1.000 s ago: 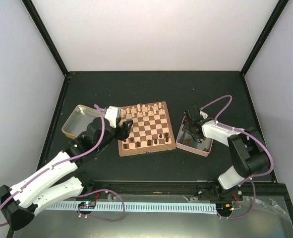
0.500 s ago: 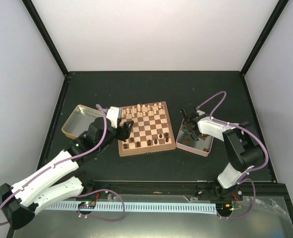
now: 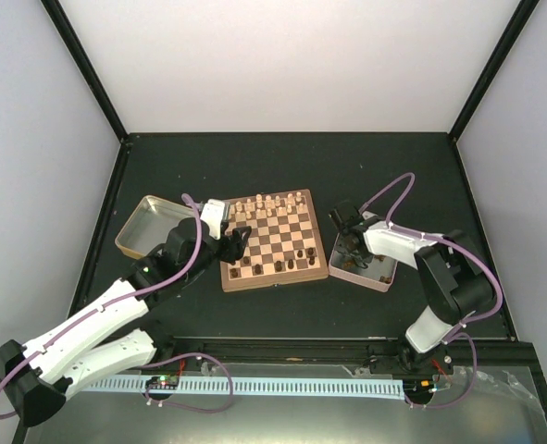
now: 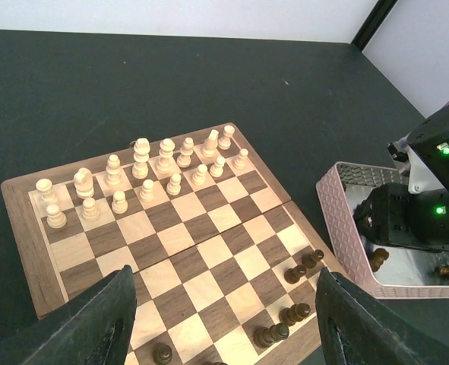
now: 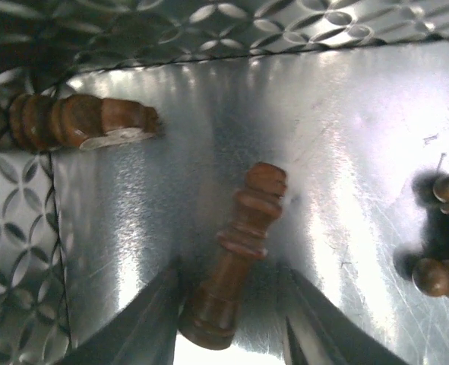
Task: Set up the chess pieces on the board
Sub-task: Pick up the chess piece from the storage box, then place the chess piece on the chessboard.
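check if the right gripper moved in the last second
Yes. In the top view the right gripper has turned slightly over the pink tray, beside the right edge of the chessboard.

Top external looks steeply down from above the near edge over the whole surface (image 3: pixel 254 166); left wrist angles low across the board (image 4: pixel 186 258) toward the pink tray (image 4: pixel 338 228); right wrist sits very close inside that tray, which all three views share.

Wooden board (image 4: pixel 180 230) — cream pieces (image 4: pixel 166 157) upright
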You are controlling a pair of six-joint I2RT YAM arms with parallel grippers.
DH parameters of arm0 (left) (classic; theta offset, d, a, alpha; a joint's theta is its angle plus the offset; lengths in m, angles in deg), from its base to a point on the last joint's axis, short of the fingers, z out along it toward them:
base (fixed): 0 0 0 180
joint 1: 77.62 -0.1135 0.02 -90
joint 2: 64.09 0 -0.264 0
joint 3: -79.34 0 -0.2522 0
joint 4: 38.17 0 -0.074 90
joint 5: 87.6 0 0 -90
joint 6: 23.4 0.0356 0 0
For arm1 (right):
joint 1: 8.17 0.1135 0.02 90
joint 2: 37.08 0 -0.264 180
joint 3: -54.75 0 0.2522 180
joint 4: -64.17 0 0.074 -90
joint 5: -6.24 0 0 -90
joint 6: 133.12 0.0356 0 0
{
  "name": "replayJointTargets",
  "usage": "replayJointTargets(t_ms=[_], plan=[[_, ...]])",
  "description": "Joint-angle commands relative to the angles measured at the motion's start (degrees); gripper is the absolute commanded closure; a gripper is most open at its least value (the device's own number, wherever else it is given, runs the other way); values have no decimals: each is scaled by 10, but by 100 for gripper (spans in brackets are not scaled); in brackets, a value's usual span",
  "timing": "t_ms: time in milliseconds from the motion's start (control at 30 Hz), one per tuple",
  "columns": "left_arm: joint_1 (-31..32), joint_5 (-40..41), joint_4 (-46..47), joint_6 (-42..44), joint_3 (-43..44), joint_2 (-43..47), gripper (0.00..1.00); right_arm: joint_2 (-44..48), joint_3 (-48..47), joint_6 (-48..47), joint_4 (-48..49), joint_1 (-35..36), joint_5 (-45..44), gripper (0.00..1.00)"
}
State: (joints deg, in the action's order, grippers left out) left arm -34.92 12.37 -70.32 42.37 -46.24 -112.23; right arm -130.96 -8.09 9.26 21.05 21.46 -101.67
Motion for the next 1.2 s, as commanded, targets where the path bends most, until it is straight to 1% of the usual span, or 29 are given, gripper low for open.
replayJointTargets(t_ms=[0, 133, 167, 300, 433, 500, 567, 633, 667, 700, 767, 867, 967, 1033, 1100, 1167], plan=[[-4, -8, 13, 4, 5, -1, 34, 9, 10, 16, -6, 5, -7, 70], [-4, -10, 11, 3, 5, -2, 34, 8, 13, 16, 1, 5, -10, 87], [-4, -12, 12, 1, 5, -3, 33, 9, 14, 14, 1, 5, -16, 89], [-4, -23, 11, -2, 11, -8, 33, 55, 26, -13, 24, 6, -36, 91], [-5, -46, 7, -10, 22, -17, 30, 156, 59, -73, 78, 16, -40, 91], [-7, -69, 6, -17, 30, -21, 29, 212, 75, -118, 112, 22, -14, 91], [-11, -106, 4, -26, 40, -23, 28, 271, 96, -167, 163, 29, 46, 91], [-16, -150, 6, -38, 49, -24, 25, 325, 122, -217, 219, 37, 131, 91], [-20, -176, 9, -42, 53, -23, 24, 349, 135, -238, 248, 39, 196, 90], [-23, -202, 13, -47, 56, -23, 24, 371, 150, -254, 282, 39, 288, 90], [-31, -256, 25, -57, 62, -24, 22, 403, 176, -265, 349, 40, 407, 90], [-40, -342, 44, -75, 71, -27, 20, 433, 204, -259, 436, 44, 533, 89], [-43, -426, 58, -85, 79, -35, 20, 437, 210, -252, 481, 51, 625, 89], [-43, -478, 73, -89, 81, -42, 20, 430, 205, -259, 489, 60, 668, 89], [-43, -503, 75, -95, 85, -44, 19, 427, 199, -271, 485, 68, 694, 89], [-44, -503, 70, -98, 88, -45, 20, 429, 197, -281, 485, 73, 707, 90]])
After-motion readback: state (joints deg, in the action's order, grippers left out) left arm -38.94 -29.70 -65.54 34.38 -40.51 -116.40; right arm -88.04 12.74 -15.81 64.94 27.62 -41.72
